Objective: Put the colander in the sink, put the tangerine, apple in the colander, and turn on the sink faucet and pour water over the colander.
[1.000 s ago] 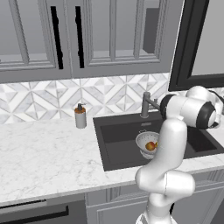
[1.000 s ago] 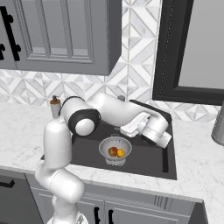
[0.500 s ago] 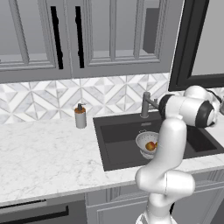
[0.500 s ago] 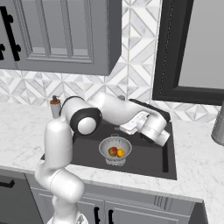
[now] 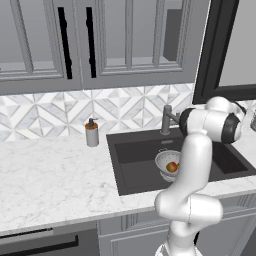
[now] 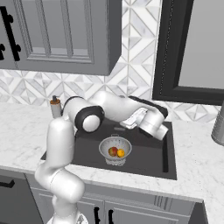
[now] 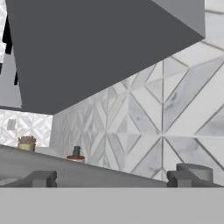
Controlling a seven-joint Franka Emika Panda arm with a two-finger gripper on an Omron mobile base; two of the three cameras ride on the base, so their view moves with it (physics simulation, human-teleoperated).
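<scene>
The silver colander (image 6: 115, 151) stands in the dark sink (image 6: 151, 155), left of the middle. In it lie the red-green apple (image 6: 113, 151) and the orange tangerine (image 6: 120, 153), side by side. From the left base view the colander (image 5: 165, 164) and apple (image 5: 171, 166) peek out beside my arm, and the sink faucet (image 5: 166, 119) stands at the back rim of the sink (image 5: 137, 160). My gripper (image 6: 131, 121) hovers above the sink's back part, higher than the colander. In the hand view the gripper (image 7: 114, 179) is open with nothing between its fingertips (image 7: 41, 178), facing the tiled backsplash.
A soap dispenser (image 5: 91, 132) stands on the marble counter (image 5: 55, 175) left of the sink, and also appears as the soap dispenser (image 7: 76, 154) in the hand view. Upper cabinets (image 5: 100, 40) hang above. A dark window frame (image 6: 168, 52) and a metal pot (image 6: 218, 124) are at the right.
The arm's elbow and hand have crept slightly toward the faucet. The jaws stay wide open; colander and fruit have not moved.
</scene>
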